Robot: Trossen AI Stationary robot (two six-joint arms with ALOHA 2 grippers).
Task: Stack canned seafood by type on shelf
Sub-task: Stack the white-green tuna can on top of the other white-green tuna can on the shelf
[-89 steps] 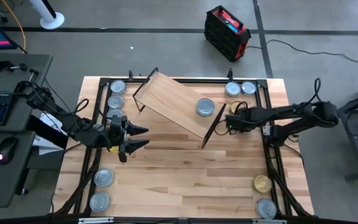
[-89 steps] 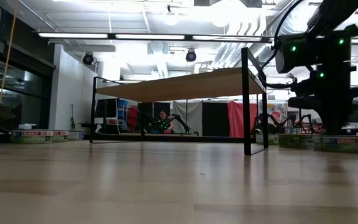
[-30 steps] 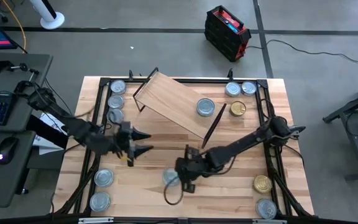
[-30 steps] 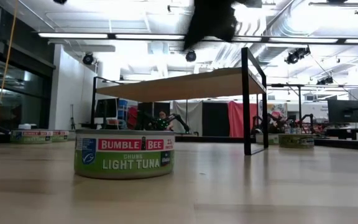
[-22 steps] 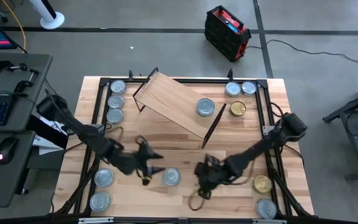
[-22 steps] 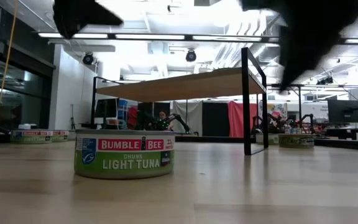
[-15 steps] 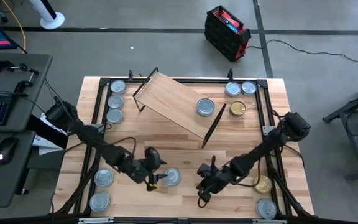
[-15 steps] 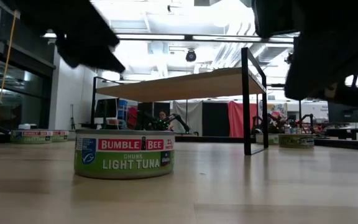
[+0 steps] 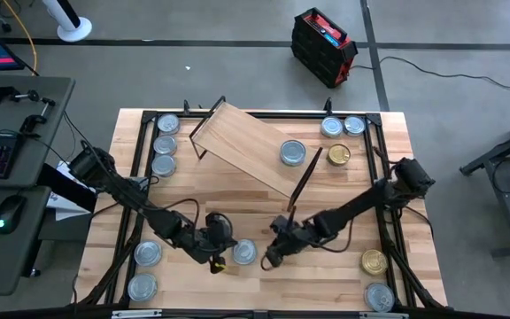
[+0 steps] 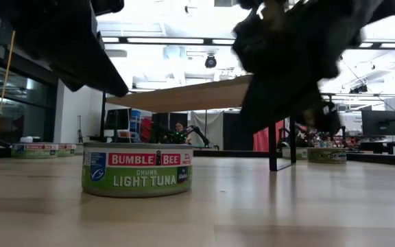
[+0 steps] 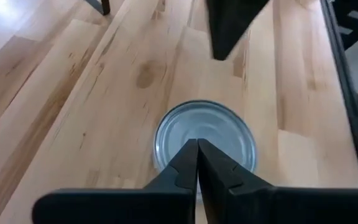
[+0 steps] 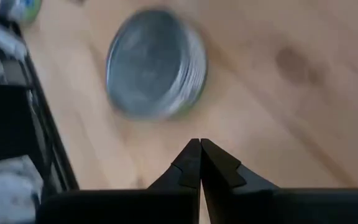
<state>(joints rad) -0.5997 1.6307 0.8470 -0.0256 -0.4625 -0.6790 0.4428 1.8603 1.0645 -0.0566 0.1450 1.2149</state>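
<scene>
Silver-topped tuna tin (image 9: 244, 252) sat loose on the table (image 9: 326, 283), flanked by left pincer (image 9: 220, 257) and right pincer (image 9: 270, 258), both closed on nothing. Held just one tin (image 9: 292, 152) on the shelf (image 9: 237, 142); left the rest scattered along the edges, barely started.

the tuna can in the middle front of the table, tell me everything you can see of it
The tuna can is a short round tin with a silvery top and a green label reading Bumble Bee Chunk Light Tuna. It stands upright, alone on the table, between the left gripper and right gripper. Both sets of fingers are shut, and none visibly touches it.
</scene>
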